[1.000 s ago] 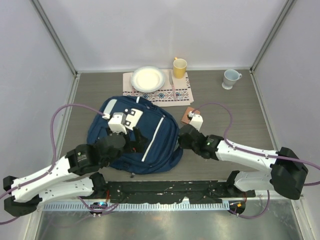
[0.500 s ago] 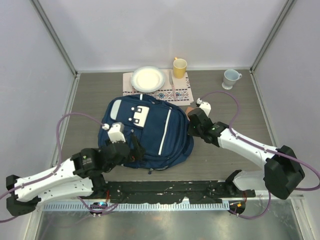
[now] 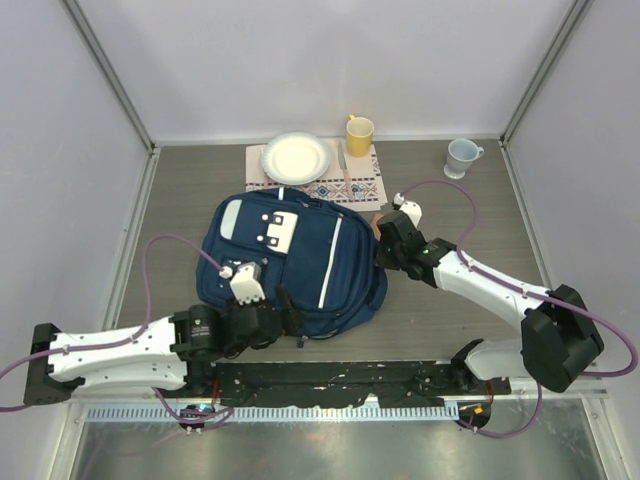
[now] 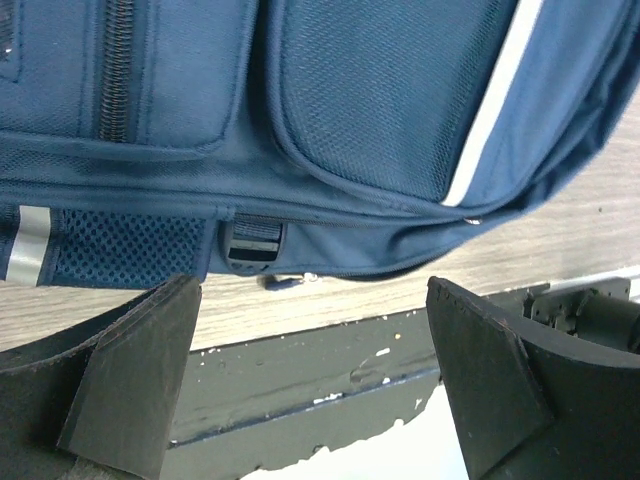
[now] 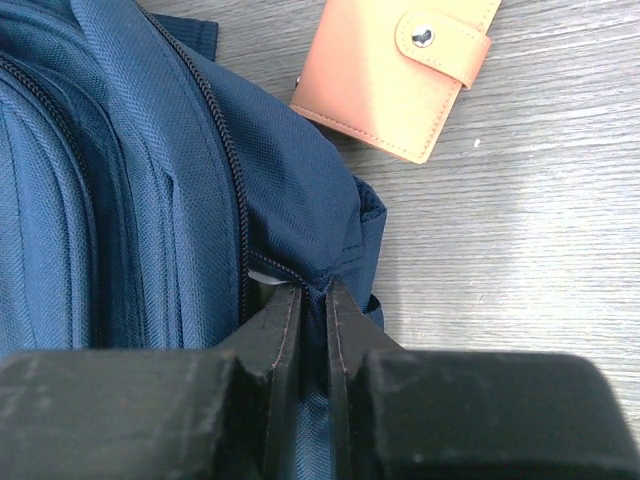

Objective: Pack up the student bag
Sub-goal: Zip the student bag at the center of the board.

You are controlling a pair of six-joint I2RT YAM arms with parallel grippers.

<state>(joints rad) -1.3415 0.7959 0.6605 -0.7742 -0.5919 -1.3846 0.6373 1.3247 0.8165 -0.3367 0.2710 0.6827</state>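
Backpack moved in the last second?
Yes. The backpack slid right: its right side now reaches about level with the right edge of the placemat.

Student bag [image 4: 370, 110]: navy, fills the upper frame, lying on the table [image 4: 560, 240].
White stripe [image 4: 490, 110]: runs diagonally down the bag's right side.
Buckle [image 4: 252, 243]: dark, at the bag's lower edge.
Left hand [image 4: 310, 320]: fingers [image 4: 130, 390] spread wide, clear of the bag.

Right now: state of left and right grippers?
left gripper: open, holding nothing.
right gripper: shut, pinching the student bag fabric beside its zipper.
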